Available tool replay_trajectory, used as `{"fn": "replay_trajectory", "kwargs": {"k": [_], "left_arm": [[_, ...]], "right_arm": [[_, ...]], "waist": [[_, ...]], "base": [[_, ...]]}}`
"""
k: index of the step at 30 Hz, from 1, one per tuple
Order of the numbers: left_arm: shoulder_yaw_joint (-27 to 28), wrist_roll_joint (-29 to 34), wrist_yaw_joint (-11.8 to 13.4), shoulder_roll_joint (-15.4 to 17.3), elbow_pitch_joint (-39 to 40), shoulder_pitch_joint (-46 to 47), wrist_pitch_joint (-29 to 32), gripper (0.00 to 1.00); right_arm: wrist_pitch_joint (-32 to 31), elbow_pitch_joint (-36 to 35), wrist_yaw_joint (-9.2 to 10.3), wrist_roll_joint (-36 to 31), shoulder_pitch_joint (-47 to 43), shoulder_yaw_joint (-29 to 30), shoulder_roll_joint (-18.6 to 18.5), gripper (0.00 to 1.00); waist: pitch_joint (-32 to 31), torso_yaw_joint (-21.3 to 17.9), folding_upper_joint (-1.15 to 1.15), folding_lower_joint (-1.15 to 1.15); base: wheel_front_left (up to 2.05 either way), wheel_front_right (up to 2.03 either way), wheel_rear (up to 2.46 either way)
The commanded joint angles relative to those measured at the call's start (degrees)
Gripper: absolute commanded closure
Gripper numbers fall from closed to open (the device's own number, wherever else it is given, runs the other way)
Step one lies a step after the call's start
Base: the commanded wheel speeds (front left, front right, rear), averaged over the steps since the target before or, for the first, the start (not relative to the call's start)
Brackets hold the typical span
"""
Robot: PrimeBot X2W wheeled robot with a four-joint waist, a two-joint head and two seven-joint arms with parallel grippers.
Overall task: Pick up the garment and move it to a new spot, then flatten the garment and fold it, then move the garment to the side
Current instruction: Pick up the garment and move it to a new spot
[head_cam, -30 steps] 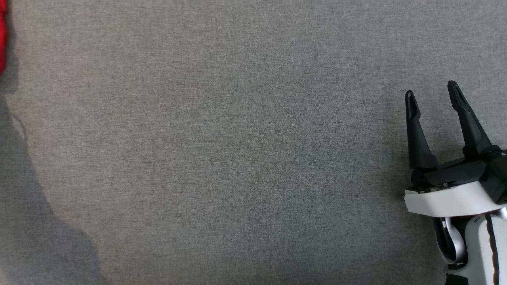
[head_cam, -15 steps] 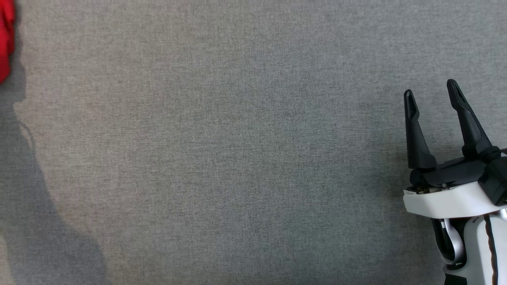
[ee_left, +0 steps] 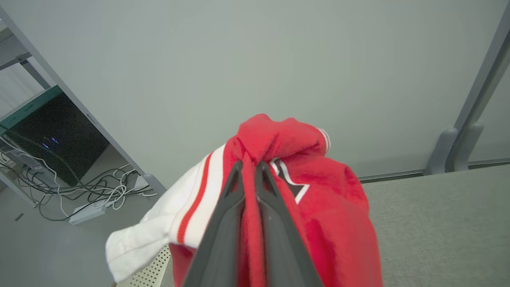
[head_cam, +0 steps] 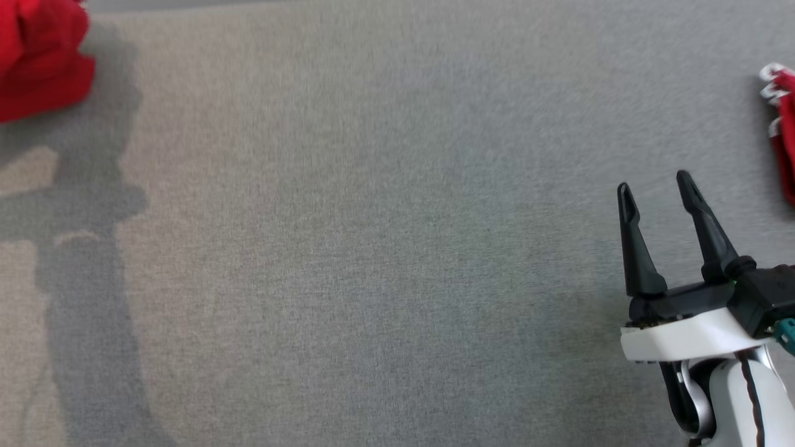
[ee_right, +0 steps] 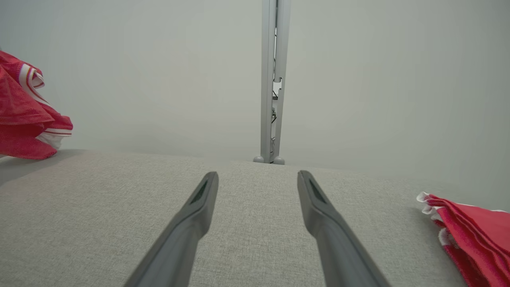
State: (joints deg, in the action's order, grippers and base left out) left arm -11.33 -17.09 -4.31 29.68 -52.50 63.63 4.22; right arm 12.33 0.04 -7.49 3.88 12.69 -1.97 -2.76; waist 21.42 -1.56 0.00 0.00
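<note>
Two fingers of the left hand (ee_left: 250, 164) clench a bunched fold of the red-and-white garment (ee_left: 334, 207) at the far-left edge of the grey bench (head_cam: 372, 248). Such a thin pinch may slip, or the dangling white sleeve (ee_left: 159, 235) may drag. The right hand (head_cam: 653, 183) hovers spread and empty; another red cloth (head_cam: 784, 136) lies near it.
</note>
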Motion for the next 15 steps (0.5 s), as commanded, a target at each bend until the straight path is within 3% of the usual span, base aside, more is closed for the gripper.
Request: {"fn": "replay_trajectory", "kwargs": {"k": [1, 7, 15], "left_arm": [[-0.9, 0.4, -0.8, -0.3, 0.4, 0.7, -0.6, 1.00], [-4.7, -1.9, -2.8, -4.7, 2.2, -0.4, -0.2, 1.00], [-10.9, -8.3, -3.2, -14.5, 8.5, -5.5, 0.8, 1.00]], "right_arm": [[0.6, 0.8, -0.02, 0.7, -1.2, 0.4, -0.3, 0.00], [1.0, 2.9, -0.02, 1.5, -4.4, 1.3, -0.3, 0.00], [0.7, 3.5, -0.02, 2.1, -8.4, 2.9, -0.3, 0.00]], "waist": [[-6.2, -1.5, 0.00, 0.00], [-13.7, -2.7, 0.00, 0.00], [-19.3, -3.5, 0.00, 0.00]], "base": [[0.00, 0.00, 0.00], [0.00, 0.00, 0.00], [0.00, 0.00, 0.00]]}}
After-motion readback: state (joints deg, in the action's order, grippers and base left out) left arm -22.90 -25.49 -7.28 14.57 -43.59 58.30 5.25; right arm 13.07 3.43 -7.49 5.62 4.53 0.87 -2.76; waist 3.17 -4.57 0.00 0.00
